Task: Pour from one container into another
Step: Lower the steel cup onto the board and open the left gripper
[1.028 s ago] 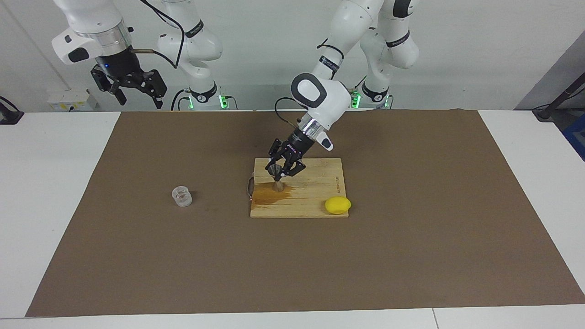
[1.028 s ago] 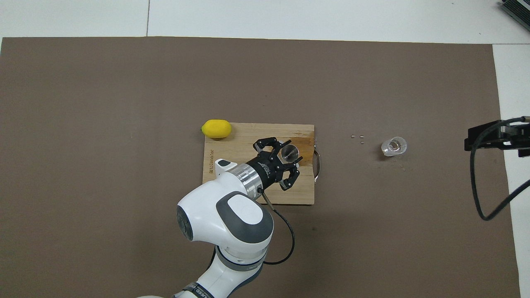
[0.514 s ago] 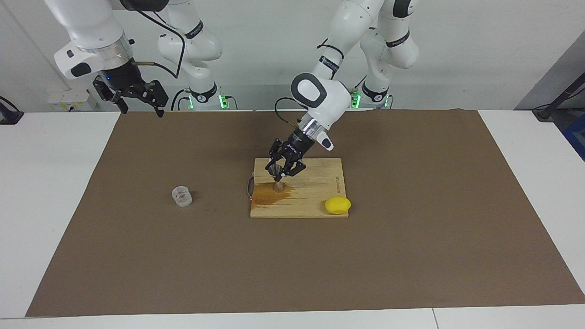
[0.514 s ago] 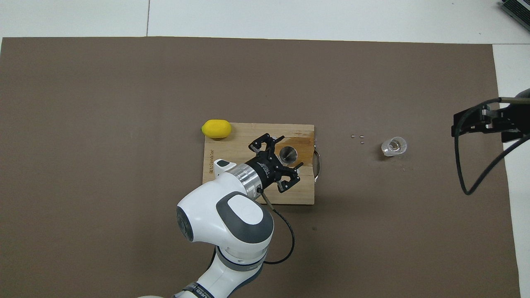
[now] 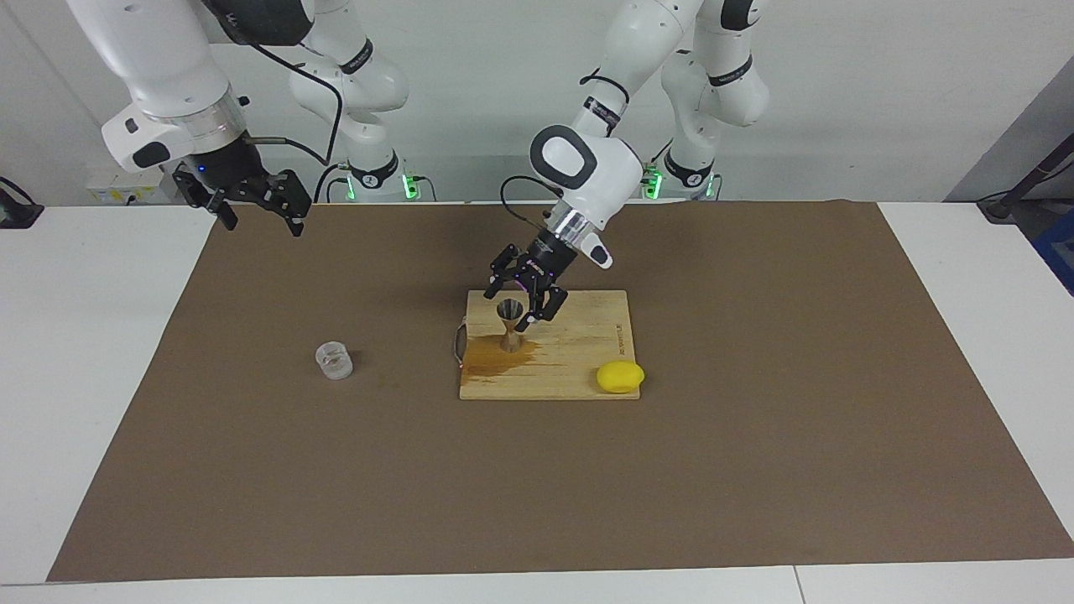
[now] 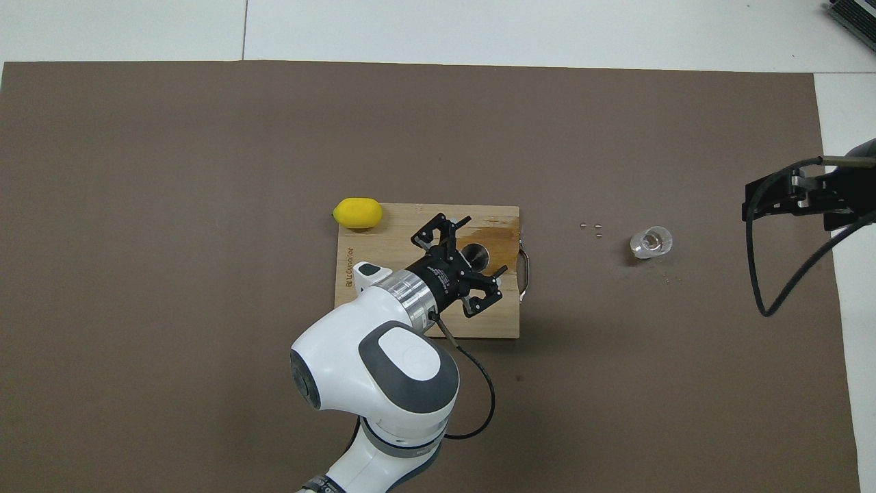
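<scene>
The silvery hourglass jigger (image 5: 509,323) stands upright on a wet stain on the wooden cutting board (image 5: 579,352); in the overhead view the jigger (image 6: 477,255) shows between the fingers. My left gripper (image 5: 513,304) is open, with a finger on each side of the jigger's upper cone and not touching it; it also shows in the overhead view (image 6: 481,248). The small clear glass cup (image 5: 334,361) stands alone on the brown mat toward the right arm's end, also in the overhead view (image 6: 651,242). My right gripper (image 5: 260,214) is open and empty, raised over the mat's corner.
A yellow lemon (image 5: 620,377) lies on the board's corner farthest from the robots, toward the left arm's end. The board (image 6: 404,229) has a metal handle (image 6: 525,274) on the cup's side. A few small bits (image 6: 592,228) lie on the mat between board and cup.
My left gripper has opened wider and drawn up and back from the jigger, which stays standing. My right gripper has come lower and moved in over the mat's edge.
</scene>
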You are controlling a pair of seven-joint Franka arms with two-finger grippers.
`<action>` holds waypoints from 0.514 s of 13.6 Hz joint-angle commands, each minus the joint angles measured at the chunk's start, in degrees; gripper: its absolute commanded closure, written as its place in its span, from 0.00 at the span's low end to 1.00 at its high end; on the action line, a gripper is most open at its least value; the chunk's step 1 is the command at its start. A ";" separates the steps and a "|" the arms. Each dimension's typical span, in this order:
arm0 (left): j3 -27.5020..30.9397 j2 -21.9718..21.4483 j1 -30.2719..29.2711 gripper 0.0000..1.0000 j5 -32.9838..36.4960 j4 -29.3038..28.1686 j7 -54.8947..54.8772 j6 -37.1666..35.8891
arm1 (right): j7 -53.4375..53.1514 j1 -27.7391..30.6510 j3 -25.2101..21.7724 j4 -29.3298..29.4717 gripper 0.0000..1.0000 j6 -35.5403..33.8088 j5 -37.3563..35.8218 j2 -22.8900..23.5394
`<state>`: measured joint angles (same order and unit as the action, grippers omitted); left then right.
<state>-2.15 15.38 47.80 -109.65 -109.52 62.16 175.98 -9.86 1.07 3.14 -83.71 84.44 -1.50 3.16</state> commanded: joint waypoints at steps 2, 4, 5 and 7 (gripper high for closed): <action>0.83 -4.39 0.45 0.00 -0.05 -0.69 -0.11 0.51 | 0.01 0.33 0.28 -0.49 0.01 0.37 1.41 -0.35; 1.01 -4.57 -3.39 0.00 5.99 -0.61 -0.11 -4.21 | -1.12 -0.54 0.46 -0.57 0.01 0.64 1.41 -0.35; 1.18 -5.09 -7.59 0.00 9.24 -0.43 -0.02 -10.16 | -2.61 -1.50 0.46 -0.75 0.01 0.64 1.32 -0.44; 1.27 -6.41 -15.60 0.00 15.31 -0.17 0.07 -21.16 | -3.06 -1.43 0.46 -5.11 0.01 3.60 1.32 -2.36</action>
<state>-0.75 10.79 39.18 -98.75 -109.22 62.17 163.84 -11.81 -0.63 3.37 -84.23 84.73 -1.48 3.08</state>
